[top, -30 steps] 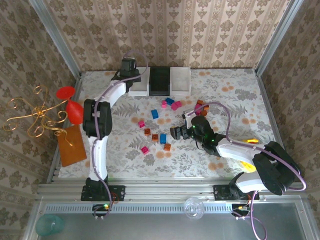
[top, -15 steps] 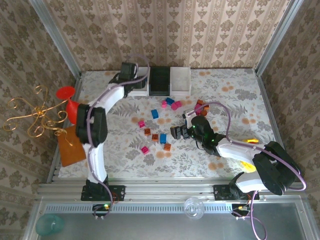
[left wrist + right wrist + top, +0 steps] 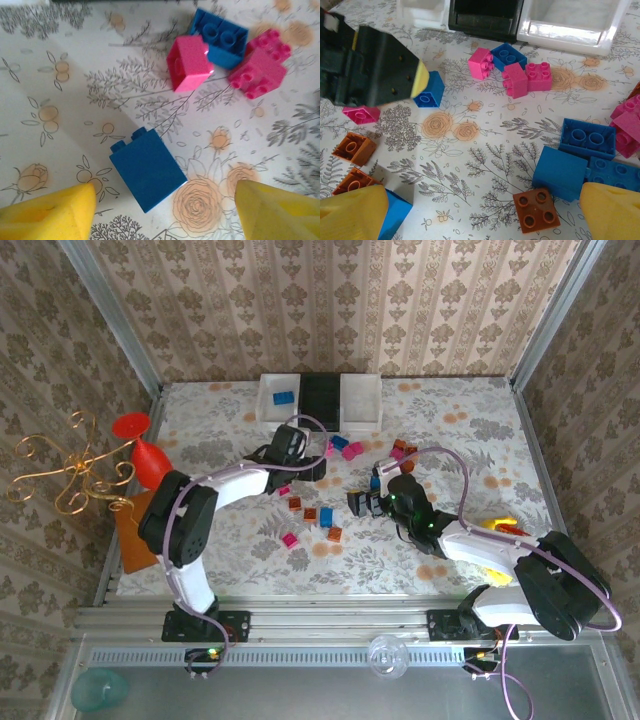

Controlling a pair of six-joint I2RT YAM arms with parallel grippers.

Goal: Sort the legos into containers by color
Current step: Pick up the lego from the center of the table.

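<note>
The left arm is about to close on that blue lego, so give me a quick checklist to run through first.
1. Is the left gripper open? Ok, its jaws stand on either side of the blue lego.
2. Is the blue lego roughly centred in the gap? Ok.
3. Are the neighbours clear? Ok, the pink lego lies apart from it.
4. Is there a place for blue? Ok, the left white bin holds a blue brick.
5. Is the right gripper out of the way? Ok, it is open and apart from the left one in the top view.
6. Is the gripper low enough to grasp? Cannot tell.
</note>
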